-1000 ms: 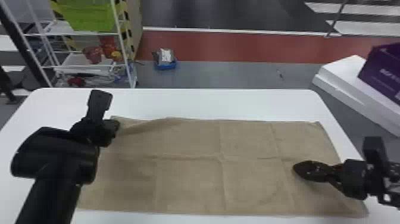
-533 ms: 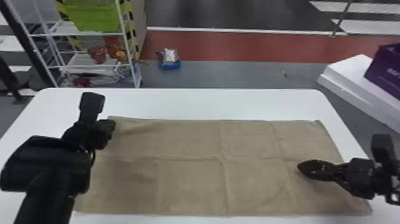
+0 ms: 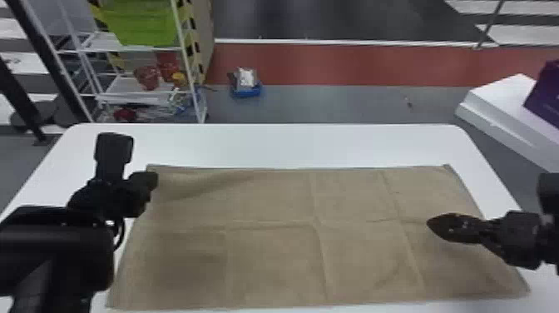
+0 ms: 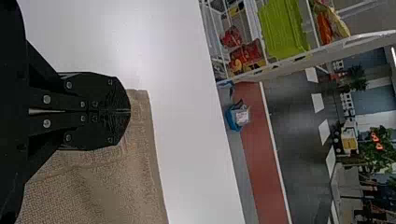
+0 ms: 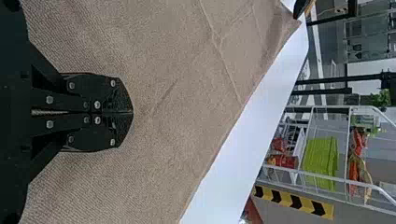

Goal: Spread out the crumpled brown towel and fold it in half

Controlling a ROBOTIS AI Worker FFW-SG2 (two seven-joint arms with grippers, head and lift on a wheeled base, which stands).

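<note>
My left gripper (image 3: 146, 183) is at the far left corner of the brown towel (image 3: 274, 258), shut on the cloth near that corner. From its wrist, the left gripper (image 4: 130, 111) has its fingers together and a bit of towel (image 4: 140, 186) shows past the tips. The towel lies spread out across the table, with creases and a shallow rise near the held corner. Over its right part is my right gripper (image 3: 430, 224), shut. In the right wrist view, the right gripper (image 5: 132, 112) stands against the towel (image 5: 154, 168); whether it touches the cloth I cannot tell.
White table (image 3: 291, 143) shows as a strip beyond the towel. Behind it stand a wire shelf (image 3: 137, 95) with a green bin (image 3: 141, 23) and, on the floor, a small blue tray (image 3: 246, 90). A purple box (image 3: 547, 93) is off to the right.
My left gripper has shifted leftward and slightly nearer the robot, and the towel has slid left on the table with it. The right gripper keeps almost the same place over the table.
</note>
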